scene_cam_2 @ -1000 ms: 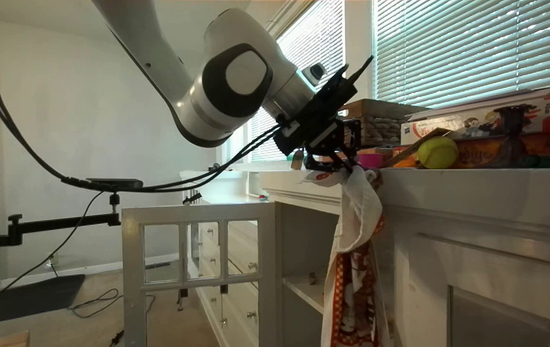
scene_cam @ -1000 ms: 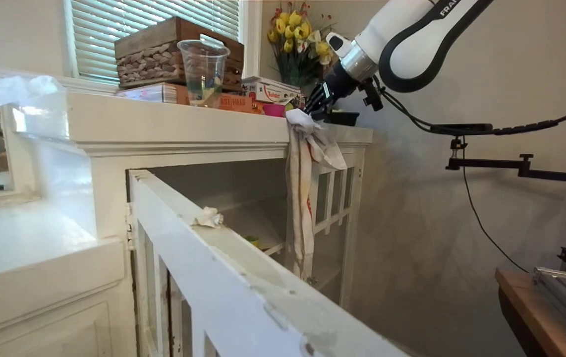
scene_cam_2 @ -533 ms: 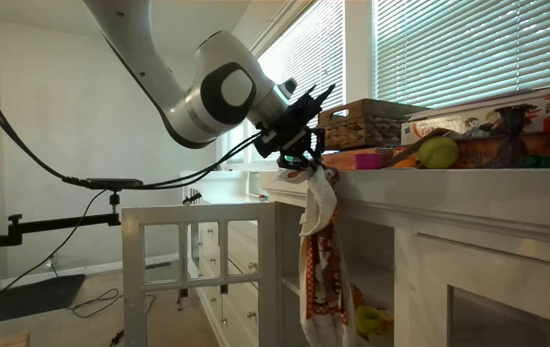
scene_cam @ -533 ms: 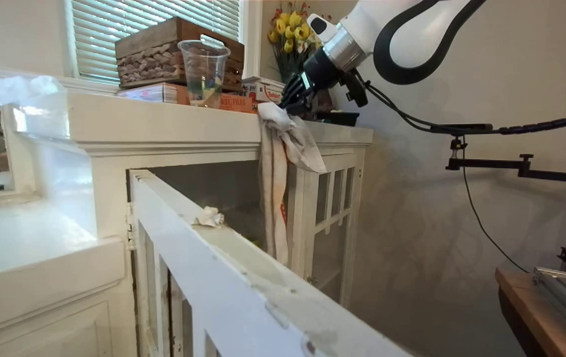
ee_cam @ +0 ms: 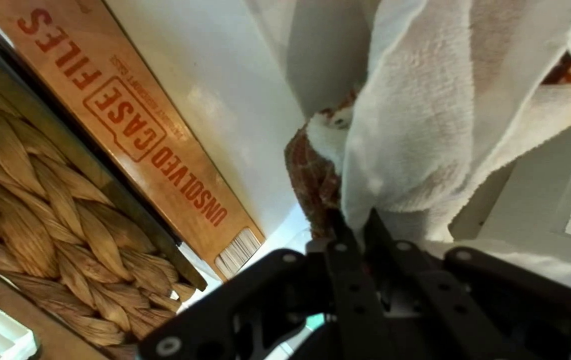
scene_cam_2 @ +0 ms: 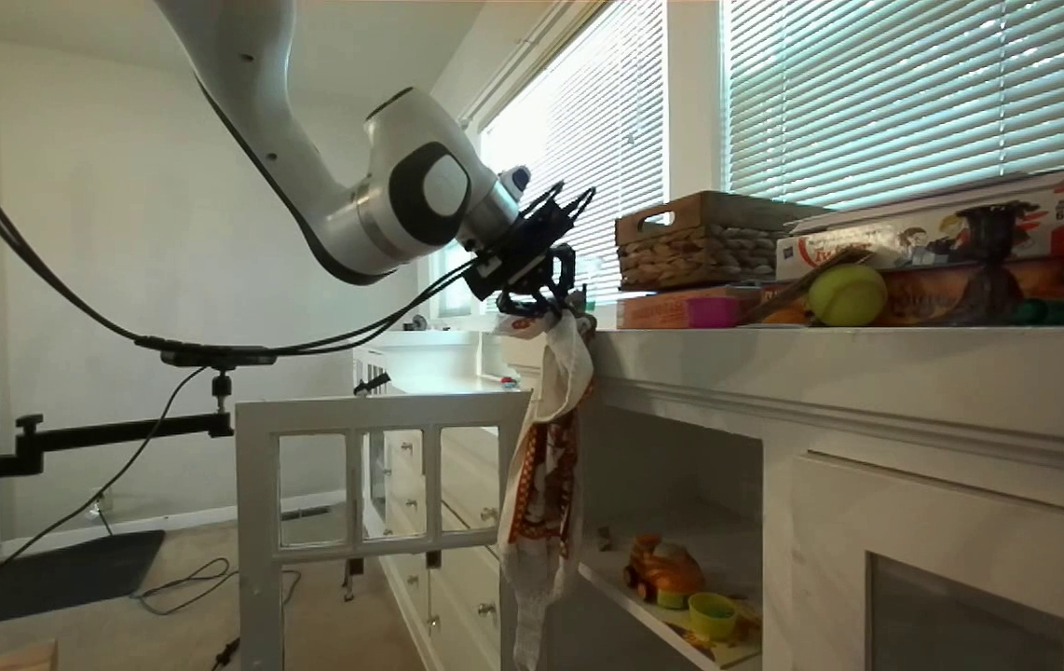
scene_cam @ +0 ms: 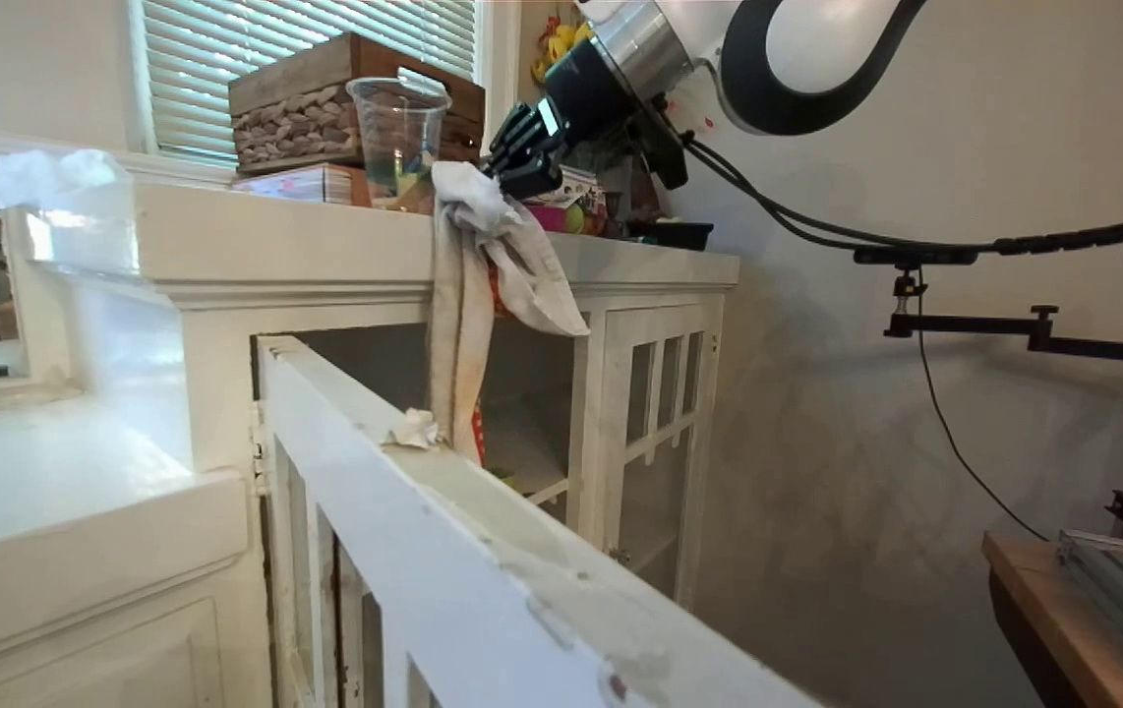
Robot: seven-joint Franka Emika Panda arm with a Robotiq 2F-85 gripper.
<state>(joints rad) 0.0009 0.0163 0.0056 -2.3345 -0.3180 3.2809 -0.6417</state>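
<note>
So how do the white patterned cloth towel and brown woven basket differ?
The white patterned cloth towel hangs from the black gripper; the brown woven basket sits upright on an orange cardboard box. The towel droops in soft folds, while the basket has stiff, straight sides.

We are seeing a white towel showing red-and-white checks and a reddish-brown print, while the gripper is displaying mostly black and the arm is pairing white with black and silver. We are picking out red lettering on an orange box, brown braided weave on the basket and plain off-white on the surface. We are also noting a yellow-green tennis ball, a bright pink cup, an orange toy, a lime tub, yellow flowers and pale blinds striping in horizontal bands.
</note>
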